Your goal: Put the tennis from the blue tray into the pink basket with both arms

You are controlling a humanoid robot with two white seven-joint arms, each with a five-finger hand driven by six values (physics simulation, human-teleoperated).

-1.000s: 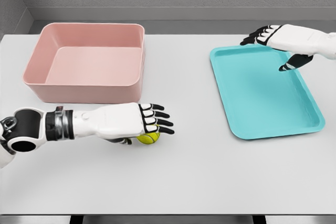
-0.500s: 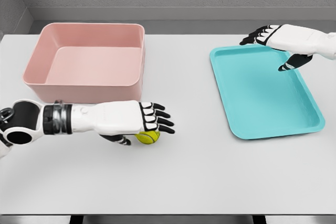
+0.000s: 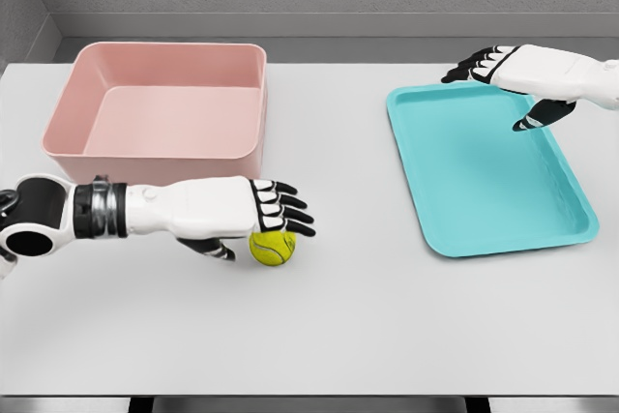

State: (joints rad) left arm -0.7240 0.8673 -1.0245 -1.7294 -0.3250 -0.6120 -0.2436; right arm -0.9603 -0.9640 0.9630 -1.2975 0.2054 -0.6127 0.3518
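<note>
The yellow-green tennis ball [image 3: 273, 247] lies on the white table, just in front of the pink basket [image 3: 155, 157]. My left hand [image 3: 279, 214] hovers over the ball's upper left side. Its fingers are spread and straight, its thumb hangs down to the left of the ball, and it holds nothing. The blue tray [image 3: 488, 166] on the right has nothing in it. My right hand [image 3: 508, 79] floats above the tray's far right corner, open, with relaxed fingers and the thumb pointing down.
The pink basket stands at the back left, its near wall close behind my left forearm. A grey wall runs behind the table's far edge. The table's front edge crosses the bottom of the view.
My left hand has risen slightly and drawn back to the left, uncovering more of the ball. The ball has stayed where it was. The right hand has barely moved.
</note>
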